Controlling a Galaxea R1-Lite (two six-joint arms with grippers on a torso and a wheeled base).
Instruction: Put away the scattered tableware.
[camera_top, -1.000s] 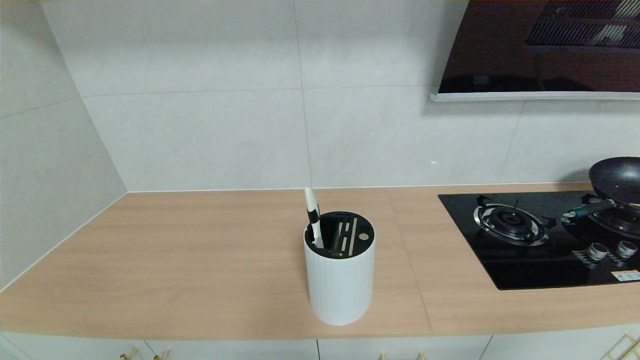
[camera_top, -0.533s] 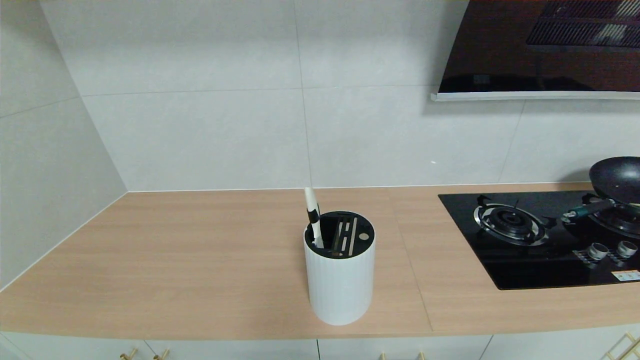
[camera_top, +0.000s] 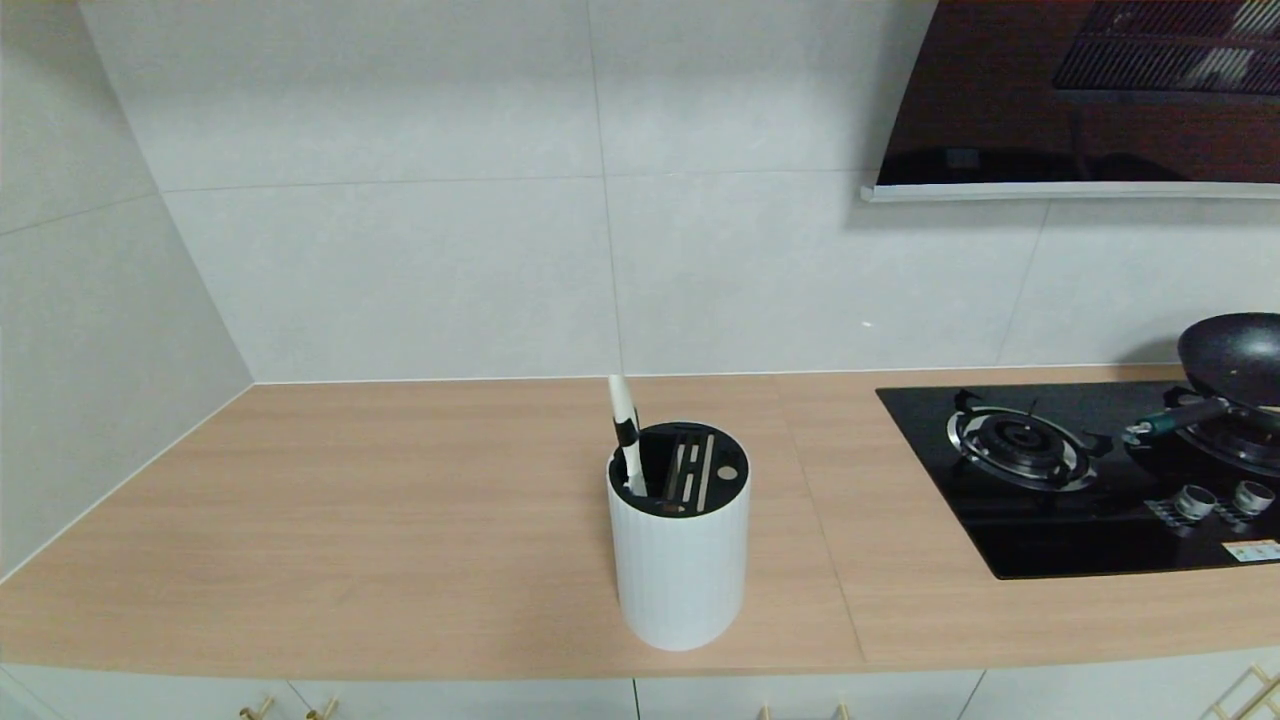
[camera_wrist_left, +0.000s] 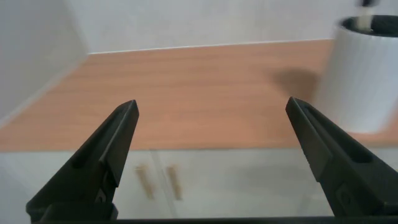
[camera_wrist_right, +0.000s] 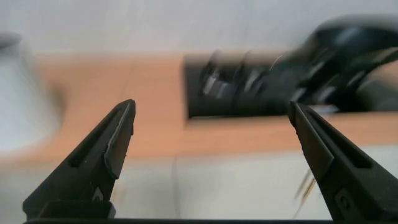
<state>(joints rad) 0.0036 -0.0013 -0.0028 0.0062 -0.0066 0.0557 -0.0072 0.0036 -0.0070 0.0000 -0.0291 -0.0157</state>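
Left pincer (camera_wrist_left: 211, 109): jaws set wide, nothing between them, held low off the front edge of the worktop (camera_top: 400, 520), facing the cabinet doors (camera_wrist_left: 205, 180) beneath it. The holder (camera_wrist_left: 367, 74) stands ahead of it and to the robot's right.

Right pincer (camera_wrist_right: 211, 106): jaws likewise wide and carrying nothing, also off the front edge, facing the hob (camera_wrist_right: 249, 87) (this view is blurred, so finer detail is not reported).

Holder, head view: a white ribbed cylinder with a black slotted top, upright near the front edge of the worktop, about midway along it.

Utensil (camera_top: 624, 420): a slim white handle with a black band, standing in the open compartment on the holder's left side and leaning slightly left. Its working end is hidden inside, so its type cannot be told.

Assessment: this piece is already stowed. Judged stiff, light and smooth, so likely slippery. If it needs reseating, grip the handle at or just above the black band, clear of the rim. The holder is tall for its base and may tip if pushed near the top; any grip belongs low on its body.

Further back, to the right: the hob with a black pan (camera_top: 1235, 355) on its far burner, well apart from the holder. Beyond: tiled wall and a dark hood (camera_top: 1080, 100)
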